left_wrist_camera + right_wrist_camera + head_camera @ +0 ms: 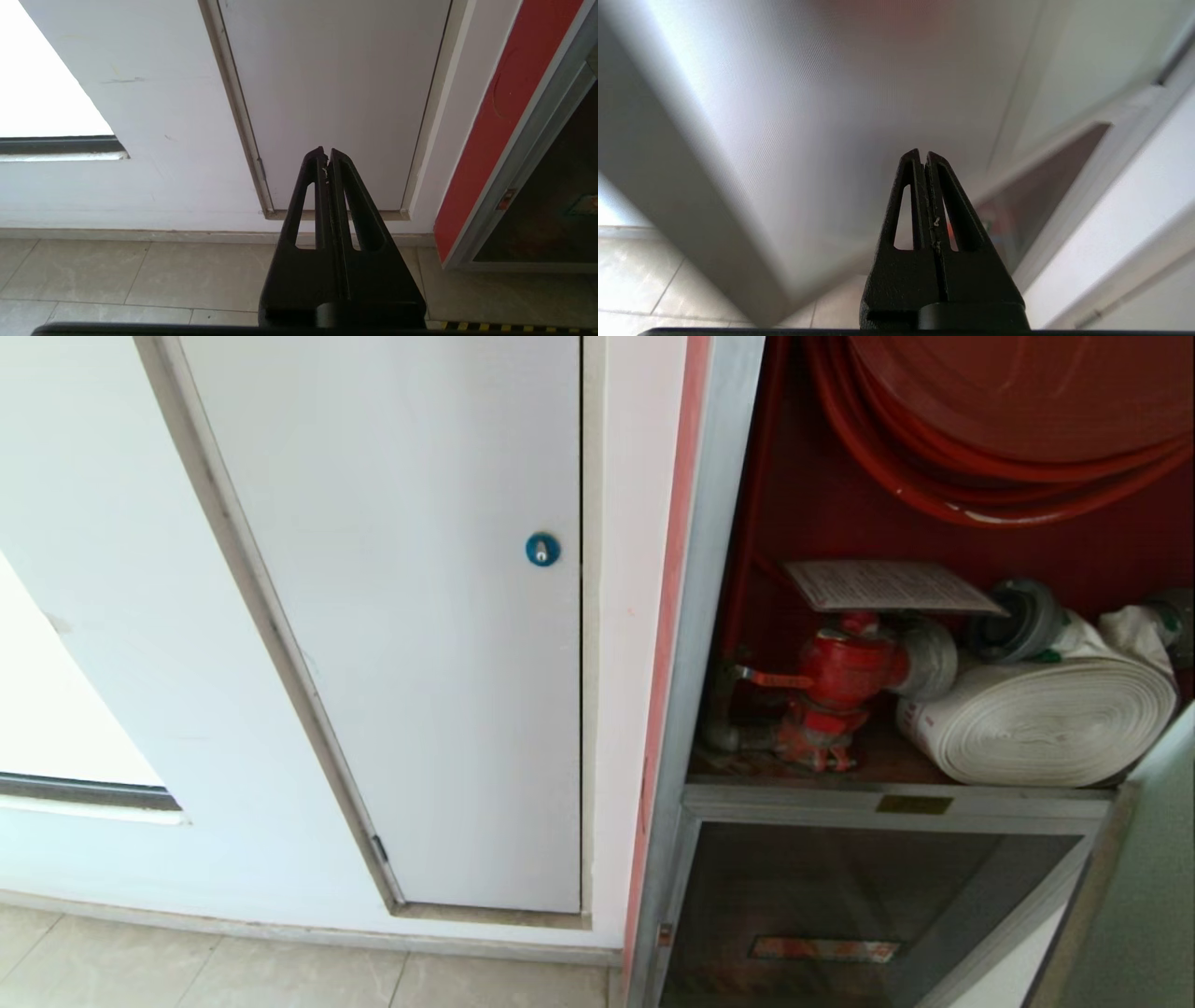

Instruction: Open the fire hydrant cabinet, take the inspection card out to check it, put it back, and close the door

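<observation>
White wall and a white panel (401, 616) with a blue lock (542, 549) fill the head view's left; at right the fire hydrant cabinet (709, 616) stands open, the inspection card (887, 586) lying atop the red valve (845, 672). The left gripper (326, 151) and right gripper (923, 154) are both closed and empty.

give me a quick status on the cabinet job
Left tool and right tool shut, empty. Cabinet open, inspection card lying atop red valve. Nothing blocking the card.
</observation>
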